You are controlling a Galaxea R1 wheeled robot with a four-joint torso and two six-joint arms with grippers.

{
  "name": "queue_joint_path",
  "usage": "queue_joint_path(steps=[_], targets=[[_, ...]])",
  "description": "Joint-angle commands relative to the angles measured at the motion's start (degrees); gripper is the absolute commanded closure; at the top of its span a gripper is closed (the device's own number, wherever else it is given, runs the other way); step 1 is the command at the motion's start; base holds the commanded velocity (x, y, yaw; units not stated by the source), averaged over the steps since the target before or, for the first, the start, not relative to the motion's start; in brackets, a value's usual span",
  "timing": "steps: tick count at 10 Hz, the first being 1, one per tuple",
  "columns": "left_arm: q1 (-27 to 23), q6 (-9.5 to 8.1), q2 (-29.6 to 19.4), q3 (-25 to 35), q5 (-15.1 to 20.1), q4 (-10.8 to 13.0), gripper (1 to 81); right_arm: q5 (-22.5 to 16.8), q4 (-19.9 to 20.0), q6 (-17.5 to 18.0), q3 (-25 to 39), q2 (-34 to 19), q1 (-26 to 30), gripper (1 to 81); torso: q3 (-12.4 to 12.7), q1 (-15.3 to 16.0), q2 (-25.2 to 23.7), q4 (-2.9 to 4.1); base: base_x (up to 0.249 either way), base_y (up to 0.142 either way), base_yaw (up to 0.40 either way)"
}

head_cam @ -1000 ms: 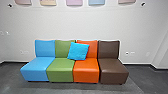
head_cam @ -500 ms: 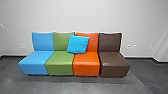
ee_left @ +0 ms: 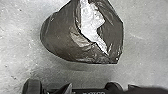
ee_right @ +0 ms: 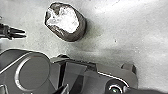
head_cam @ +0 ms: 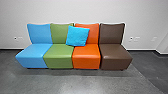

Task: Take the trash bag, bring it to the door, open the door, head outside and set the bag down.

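The trash bag stands on the grey floor, dark and shiny, with crumpled white material showing at its top. In the left wrist view the trash bag (ee_left: pixel 60 37) is large. In the right wrist view the trash bag (ee_right: pixel 66 20) appears smaller. Off to one side of it there, my left gripper (ee_right: pixel 25 34) holds nothing, its two thin fingers slightly parted and a stretch of floor between them and the bag.
Four armless chairs, blue (head_cam: pixel 35 55), green (head_cam: pixel 58 56), orange (head_cam: pixel 86 56) and brown (head_cam: pixel 115 56), form a row against the white wall (head_cam: pixel 75 11). A bright blue cushion (head_cam: pixel 77 36) leans across the green and orange ones. Grey floor (head_cam: pixel 75 82) lies before them.
The head camera's picture has shifted: the chairs sit higher, more floor shows in front, and the pastel objects on the wall have left the top. The cushion has not moved on the chairs.
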Motion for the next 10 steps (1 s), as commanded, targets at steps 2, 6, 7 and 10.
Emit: queue_joint_path(steps=[2, 6, 7, 10], targets=[[-9.5, -0.1, -0.8, 0.5, 6.5, -2.1, 1.0, -8.3, 0.7, 3.3, 5.1, -6.3, 10.5, 1.0, -0.3, 4.5, -7.0, 0.0, 0.0, 0.0, 0.0], [-11.4, -0.28, 2.4, -3.8, 7.2, -2.0, 1.0, -12.7, 0.6, 5.5, 7.8, -7.1, 15.8, 1.0, -0.8, 9.6, -15.1, 0.0, 0.0, 0.0, 0.0], [-11.9, -0.28, 3.4, -5.2, 7.6, -2.0, 1.0, -13.8, 0.6, 5.5, 8.1, -6.5, 16.9, 1.0, -0.8, 10.8, -17.1, 0.0, 0.0, 0.0, 0.0], [-13.7, -0.28, 4.1, -6.6, 9.5, -2.4, 1.0, -14.2, 0.5, 6.3, 8.8, -6.3, 18.3, 1.0, -5.9, 14.7, -23.4, 0.0, 0.0, 0.0, 0.0]])
